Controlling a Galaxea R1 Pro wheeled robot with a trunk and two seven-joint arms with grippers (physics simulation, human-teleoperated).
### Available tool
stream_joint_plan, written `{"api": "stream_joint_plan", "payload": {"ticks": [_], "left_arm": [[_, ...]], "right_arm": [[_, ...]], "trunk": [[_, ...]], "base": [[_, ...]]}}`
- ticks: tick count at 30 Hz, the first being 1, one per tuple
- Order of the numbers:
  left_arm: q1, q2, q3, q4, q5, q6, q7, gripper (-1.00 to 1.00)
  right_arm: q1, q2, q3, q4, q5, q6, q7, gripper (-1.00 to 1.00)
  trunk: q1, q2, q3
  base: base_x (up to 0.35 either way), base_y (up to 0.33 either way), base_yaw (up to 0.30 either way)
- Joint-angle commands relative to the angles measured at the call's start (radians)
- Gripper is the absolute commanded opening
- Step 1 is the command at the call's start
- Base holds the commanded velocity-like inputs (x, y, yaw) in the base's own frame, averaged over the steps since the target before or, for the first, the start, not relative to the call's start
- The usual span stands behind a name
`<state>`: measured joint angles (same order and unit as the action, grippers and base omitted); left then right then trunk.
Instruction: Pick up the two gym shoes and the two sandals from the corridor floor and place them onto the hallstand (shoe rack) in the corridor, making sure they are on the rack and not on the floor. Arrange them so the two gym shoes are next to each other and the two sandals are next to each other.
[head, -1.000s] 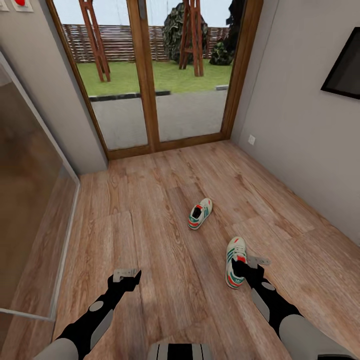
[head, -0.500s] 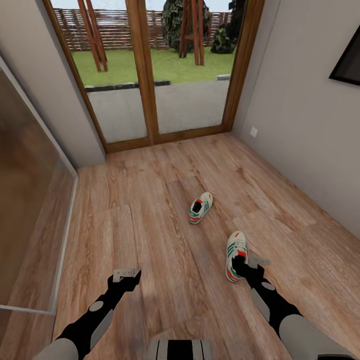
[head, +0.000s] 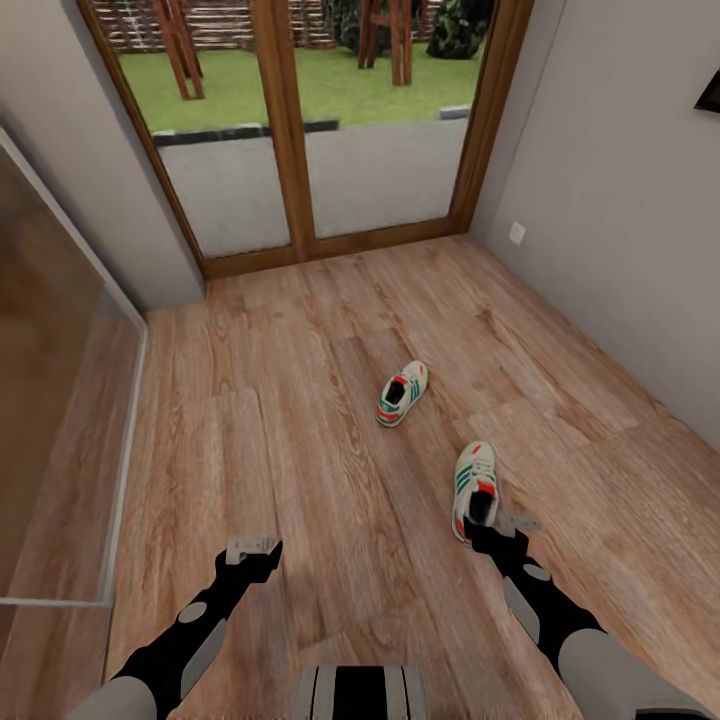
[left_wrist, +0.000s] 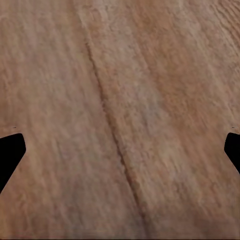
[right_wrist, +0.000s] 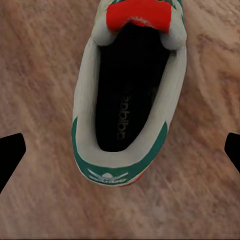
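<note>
Two white gym shoes with green stripes lie on the wood-plank corridor floor (head: 300, 450). The far gym shoe (head: 402, 394) rests mid-floor. The near gym shoe (head: 474, 487) lies toe away from me, and my right gripper (head: 484, 527) hovers open over its heel end. In the right wrist view that shoe's dark opening and green heel (right_wrist: 125, 115) sit between the spread fingertips of the right gripper (right_wrist: 120, 150). My left gripper (head: 254, 548) hangs open above bare planks, as the left wrist view confirms (left_wrist: 120, 150). The sandals and the hallstand are out of view.
Wood-framed glass doors (head: 290, 130) close the corridor's far end. A grey wall (head: 620, 250) with a socket (head: 517, 233) runs along the right. A framed glass panel (head: 50, 400) lines the left side. Open floor lies between the arms.
The whole view has shifted, so doors, floor and shoes sit higher in the picture. My right gripper now stands over the near shoe's heel rather than its middle. Both grippers stay open.
</note>
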<state>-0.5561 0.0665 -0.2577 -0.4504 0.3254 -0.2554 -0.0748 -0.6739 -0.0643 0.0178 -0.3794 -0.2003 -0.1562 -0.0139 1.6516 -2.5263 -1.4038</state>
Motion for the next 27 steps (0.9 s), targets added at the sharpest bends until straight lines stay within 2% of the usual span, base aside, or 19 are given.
{"api": "stream_joint_plan", "payload": {"ticks": [1,10,25,27], "left_arm": [[-0.001,0.001,-0.006,0.001,0.011,-0.004,-0.002,1.00],[-0.001,0.001,-0.006,0.001,0.011,-0.004,-0.002,1.00],[-0.001,0.001,-0.008,0.001,0.011,-0.004,-0.002,1.00],[-0.001,0.001,-0.008,0.001,0.011,-0.004,-0.002,1.00]], "right_arm": [[0.000,0.000,0.002,0.001,-0.007,-0.003,-0.001,1.00],[-0.001,0.000,0.002,0.001,-0.005,-0.003,-0.001,1.00],[-0.001,0.000,0.004,-0.002,-0.007,-0.006,-0.001,1.00],[-0.001,0.000,0.004,-0.003,-0.007,-0.006,-0.001,1.00]], "trunk": [[0.000,-0.001,-0.006],[0.004,-0.003,-0.056],[0.004,-0.003,-0.068],[0.005,-0.003,-0.076]], "base": [[0.000,0.000,0.000],[0.000,0.000,0.000],[0.000,0.000,0.000],[0.000,0.000,0.000]]}}
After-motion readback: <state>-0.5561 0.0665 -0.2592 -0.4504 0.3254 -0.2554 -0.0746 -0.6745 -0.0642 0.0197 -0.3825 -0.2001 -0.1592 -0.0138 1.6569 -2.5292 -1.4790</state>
